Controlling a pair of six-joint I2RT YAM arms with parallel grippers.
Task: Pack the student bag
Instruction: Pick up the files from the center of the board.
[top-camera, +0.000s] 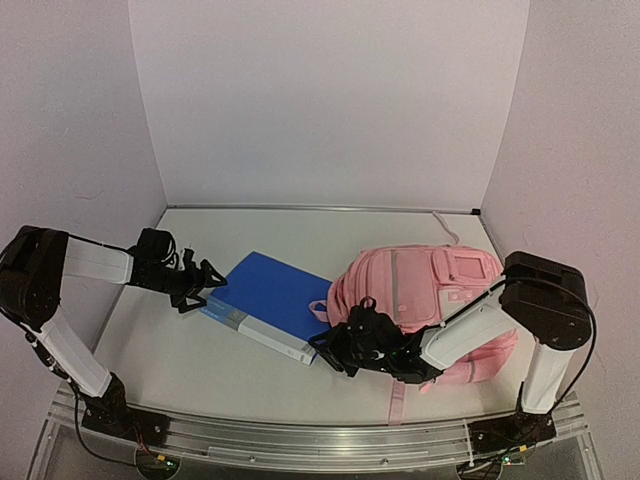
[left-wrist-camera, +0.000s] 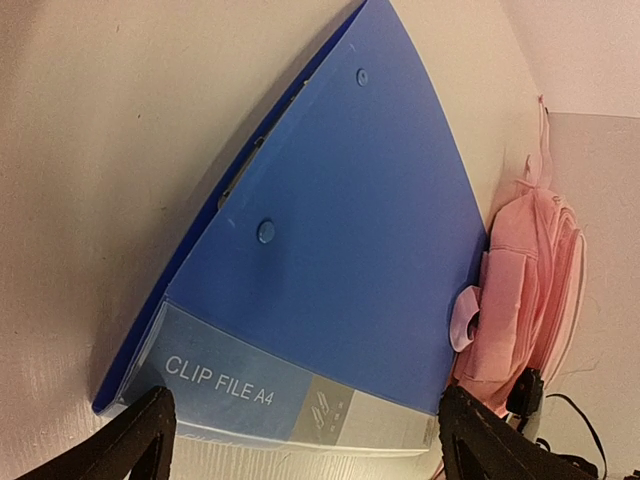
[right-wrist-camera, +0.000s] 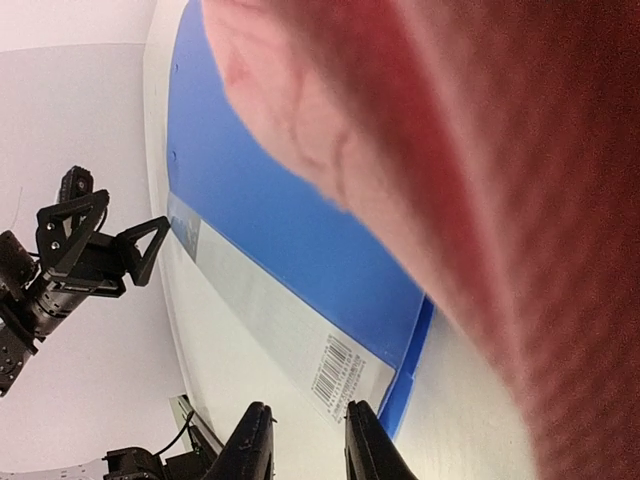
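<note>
The pink student bag (top-camera: 440, 285) lies on the table right of centre, front pockets up. A blue A4 clip file (top-camera: 270, 295) lies flat to its left, its far right edge touching the bag. My left gripper (top-camera: 210, 288) is wide open and empty at the file's left corner; in the left wrist view (left-wrist-camera: 310, 455) the file (left-wrist-camera: 330, 230) lies just ahead and the bag (left-wrist-camera: 520, 290) beyond it. My right gripper (top-camera: 322, 350) sits low beside the bag at the file's near right corner. In the right wrist view (right-wrist-camera: 305, 450) its jaws are slightly apart and empty, with the barcode corner of the file (right-wrist-camera: 340, 370) just ahead and blurred pink bag fabric (right-wrist-camera: 500, 200) close above.
White walls close the table at the back and on both sides. A thin pink bag strap lies at the back right. A pink strap (top-camera: 398, 400) trails from the bag toward the metal rail (top-camera: 300, 440) at the near edge.
</note>
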